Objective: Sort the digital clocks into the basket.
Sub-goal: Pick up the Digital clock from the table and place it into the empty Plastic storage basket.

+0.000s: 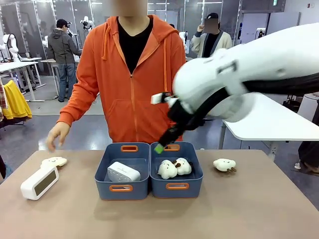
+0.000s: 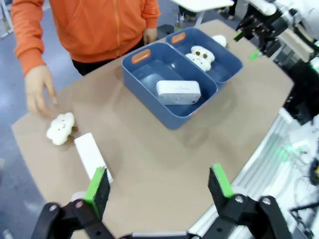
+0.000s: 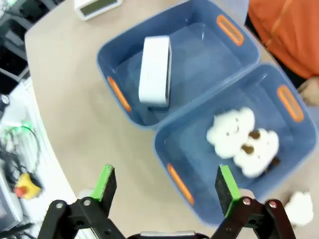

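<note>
Right gripper point(image 3: 164, 174) is hanging spread near the basket point(image 3: 209, 55) holding one clock point(image 3: 154, 69); left gripper point(image 2: 158, 172) is gaping, seemingly above the second clock point(image 2: 91, 155).

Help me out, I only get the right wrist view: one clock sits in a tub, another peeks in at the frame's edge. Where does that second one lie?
Observer: The second digital clock lies on the table, left of the left-hand basket, a plush toy just behind it.
Operator: Anyone near it?
Observer: The person's hand hovers by that plush toy, clear of the clock.
Operator: And the other arm?
Observer: The left pincer is open above the table, that clock close by one finger.
</note>
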{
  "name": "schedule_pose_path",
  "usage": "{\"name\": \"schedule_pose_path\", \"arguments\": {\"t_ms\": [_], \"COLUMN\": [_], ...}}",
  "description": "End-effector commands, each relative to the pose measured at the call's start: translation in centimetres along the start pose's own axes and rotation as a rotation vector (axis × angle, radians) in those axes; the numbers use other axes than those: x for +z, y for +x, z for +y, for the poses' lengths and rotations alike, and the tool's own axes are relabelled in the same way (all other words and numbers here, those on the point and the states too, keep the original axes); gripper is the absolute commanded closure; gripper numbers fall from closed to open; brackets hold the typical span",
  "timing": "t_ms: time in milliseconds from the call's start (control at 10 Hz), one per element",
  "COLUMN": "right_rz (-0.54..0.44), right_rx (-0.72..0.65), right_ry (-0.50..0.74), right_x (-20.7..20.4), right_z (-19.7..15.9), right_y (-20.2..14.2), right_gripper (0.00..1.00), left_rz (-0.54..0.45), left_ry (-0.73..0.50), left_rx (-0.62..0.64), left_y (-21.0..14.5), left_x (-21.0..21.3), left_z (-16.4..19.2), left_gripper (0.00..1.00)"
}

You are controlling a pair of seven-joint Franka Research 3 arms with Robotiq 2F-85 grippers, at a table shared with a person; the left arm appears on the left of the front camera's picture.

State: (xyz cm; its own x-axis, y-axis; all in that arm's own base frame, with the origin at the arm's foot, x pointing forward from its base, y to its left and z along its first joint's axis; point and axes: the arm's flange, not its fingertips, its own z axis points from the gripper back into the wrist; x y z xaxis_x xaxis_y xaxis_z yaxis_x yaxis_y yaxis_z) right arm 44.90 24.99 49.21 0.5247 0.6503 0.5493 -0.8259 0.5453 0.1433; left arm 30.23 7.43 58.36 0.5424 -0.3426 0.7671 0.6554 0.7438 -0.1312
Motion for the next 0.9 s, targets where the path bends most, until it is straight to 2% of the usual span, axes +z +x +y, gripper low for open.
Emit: {"name": "schedule_pose_path", "arguments": {"t_ms": [0, 200, 300, 500, 800], "right_rz": [-0.136, -0.257, -0.309, -0.456, -0.525], "right_rx": [-0.113, -0.256, -0.305, -0.370, -0.525], "right_ry": [0.089, 0.076, 0.112, 0.034, -0.085], "right_x": [3.5, 7.8, 9.3, 11.8, 15.3], "right_z": [-0.7, -1.8, -2.8, -3.3, -2.7], "right_y": [-7.2, -13.0, -16.5, -23.7, -30.0], "right_gripper": [0.00, 0.00, 0.00, 0.00, 0.00], "left_rz": [0.013, 0.013, 0.013, 0.013, 0.013], "left_ry": [-0.005, -0.005, -0.005, -0.005, -0.005], "left_rx": [-0.013, -0.013, -0.013, -0.013, -0.013], "left_y": [-0.1, -0.1, -0.1, -0.1, -0.1], "left_x": [0.1, 0.1, 0.1, 0.1, 0.1], "left_z": [0.1, 0.1, 0.1, 0.1, 0.1], "left_gripper": [0.00, 0.00, 0.00, 0.00, 0.00]}}
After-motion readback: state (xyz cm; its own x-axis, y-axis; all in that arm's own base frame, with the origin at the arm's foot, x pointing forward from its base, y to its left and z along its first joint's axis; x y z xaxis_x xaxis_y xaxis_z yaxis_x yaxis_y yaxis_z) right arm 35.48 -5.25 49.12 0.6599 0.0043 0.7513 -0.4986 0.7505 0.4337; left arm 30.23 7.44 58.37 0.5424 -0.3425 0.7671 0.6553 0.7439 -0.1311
